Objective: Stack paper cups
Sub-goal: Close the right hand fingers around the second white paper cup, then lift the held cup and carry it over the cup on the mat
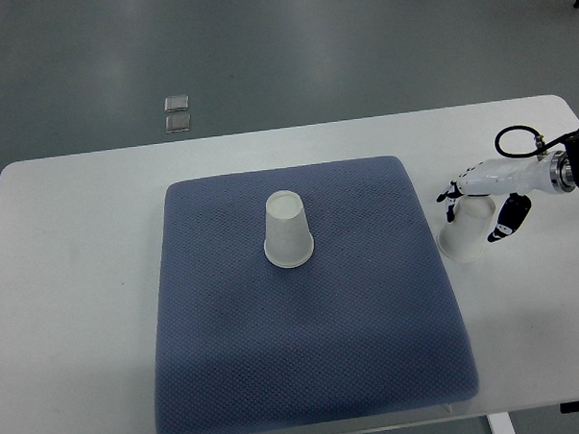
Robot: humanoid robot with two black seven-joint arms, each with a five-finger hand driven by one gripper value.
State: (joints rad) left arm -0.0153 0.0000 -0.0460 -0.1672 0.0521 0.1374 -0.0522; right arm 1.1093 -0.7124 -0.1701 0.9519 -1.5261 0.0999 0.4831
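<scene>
Here, you see the right hand (483,197) reaching in from the right edge, its white fingers (509,222) with dark tips curled around a white paper cup (463,236) on the bare white table (71,284), just off the right edge of the blue-grey mat (306,370). That cup sits upside down, slightly tilted, its wide rim toward you, and the hand closes on its upper part from above. A black cable (517,135) loops over the wrist. A second paper cup (288,231) stands upside down on the mat, a little above its middle, well apart from the hand. You can read no print, logo or label on either cup. Beyond the table, two small pale squares (177,113) lie on the grey floor (311,43); any marking on them is too small to tell.
</scene>
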